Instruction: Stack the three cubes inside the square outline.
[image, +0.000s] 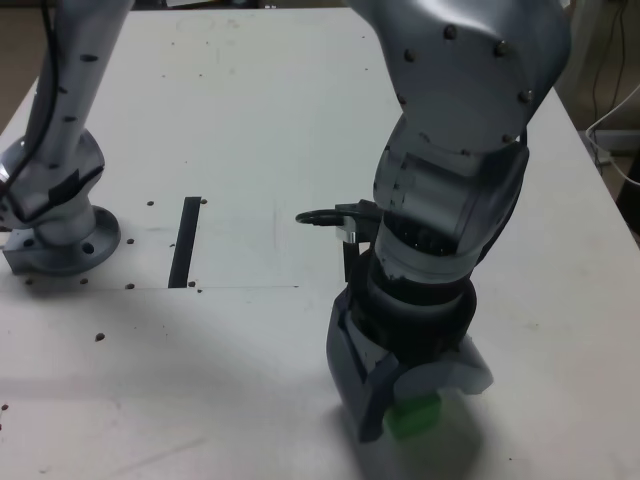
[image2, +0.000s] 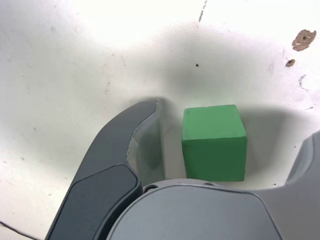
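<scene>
White tabletop (image: 270, 120) takes up most of my exterior view, running from the upper edge down to the lower left. Over it comes the grey arm (image: 470, 60), reaching from the top of the exterior view down to its lower right; its round base (image: 65, 240) sits at the middle left. At the low end is my gripper (image: 425, 410), jaws spread wide and holding nothing that I can see. A black strip (image: 185, 242) lies left of centre in the exterior view, well apart from the gripper (a strip, mind you, not the square I'm after).

Smallest of what matters is the green block (image2: 215, 145), at the lower right of the exterior view, partly hidden by the jaws. It looks to be resting on the table. The wrist camera settles the relation I care about: the block lies between the two jaws but off centre, near the darker one with a slim gap, with noticeably more room on the paler one's side. It has no long axis to speak of, and its sides look roughly lined up with the jaws, so I'd judge little turning is needed. I'd shift slightly towards the darker jaw before closing; otherwise that jaw may nudge the block sideways first. How deep the jaws reach around it, I can't tell. Neither the red and yellow blocks nor the square outline shows in either view.
</scene>
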